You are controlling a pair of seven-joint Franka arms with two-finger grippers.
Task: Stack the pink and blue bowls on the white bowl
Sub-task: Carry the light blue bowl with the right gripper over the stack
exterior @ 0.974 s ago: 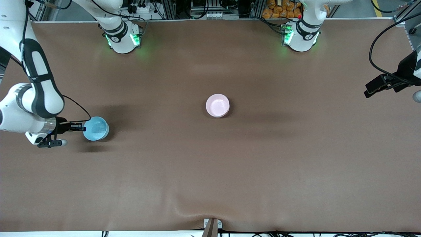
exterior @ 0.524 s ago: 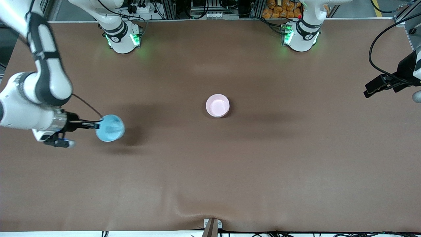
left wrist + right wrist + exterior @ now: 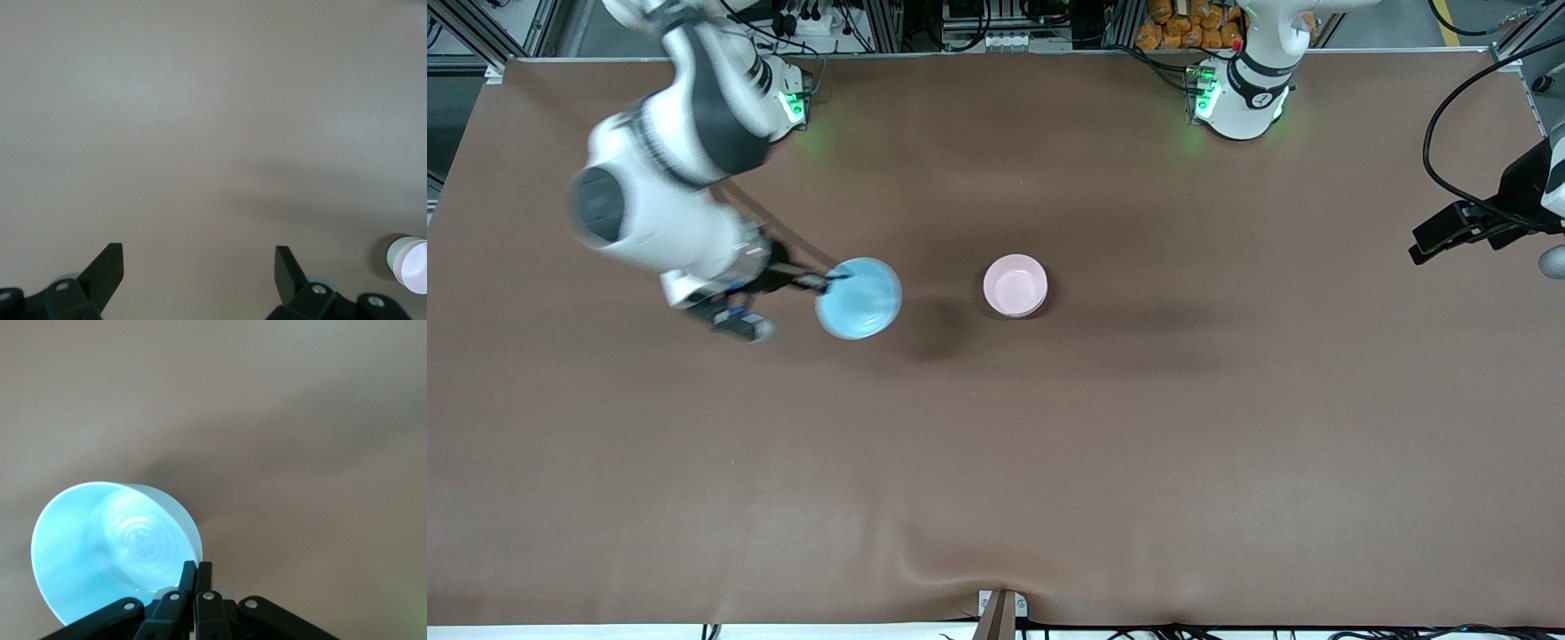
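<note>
Carrying the blue bowl pinched by its rim in our right gripper toward the pink bowl mid-table, left gripper parked with fingers wide, so a thin rim grip could slip.

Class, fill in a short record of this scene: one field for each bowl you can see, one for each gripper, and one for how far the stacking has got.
blue bowl: small glossy sky-blue bowl, lifted off the brown table, tilted
pink bowl: pale pink glossy bowl, upright mid-table, nested in a whitish bowl whose wall shows beneath it in the left wrist view
right gripper: right gripper shut on the blue bowl's rim, over the table beside the pink bowl
left gripper: left gripper open, empty, waiting at the left arm's end
stacking: blue bowl not yet placed
</note>
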